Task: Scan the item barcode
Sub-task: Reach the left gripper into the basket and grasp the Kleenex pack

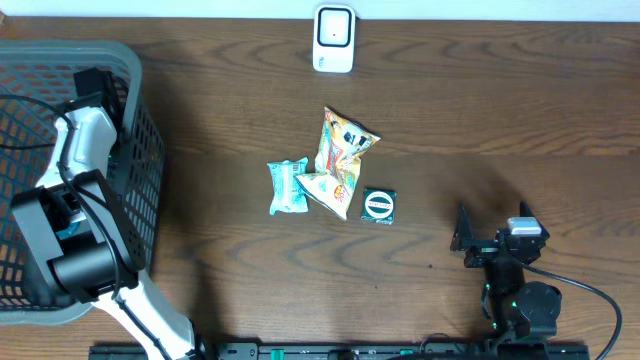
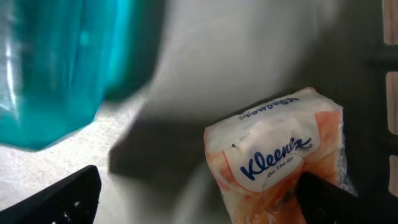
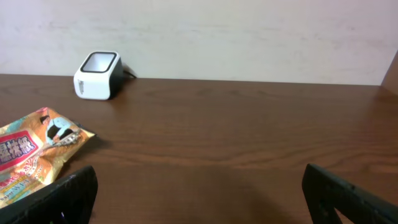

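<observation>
Since the left gripper (image 2: 199,208) is down inside the basket (image 1: 140,120) at the left of the table (image 1: 480,120), the move ahead turns on how the orange Kleenex pack (image 2: 273,162) sits between its spread fingers (image 2: 65,199). In the left wrist view the pack is not centred in the gap. It lies well over toward the finger on the right of that view, whose dark tip overlaps the pack's lower corner, while the other finger stands well apart from it over bare basket floor. The printed name slants up to the right, so the pack looks skewed to the line between the fingers. Its lower end runs out of view, so I cannot be sure of its long axis. A blurred teal thing (image 2: 56,62) fills the upper left, near the camera. The right gripper (image 3: 199,202) is held still above the near right of the table with its fingers also spread, holding nothing. It is far from the basket, so the left arm is plainly the nearer one. By my judgement the gripper should shift toward the pack before closing, then carry it to the scanner (image 1: 333,38) at the far middle edge.
</observation>
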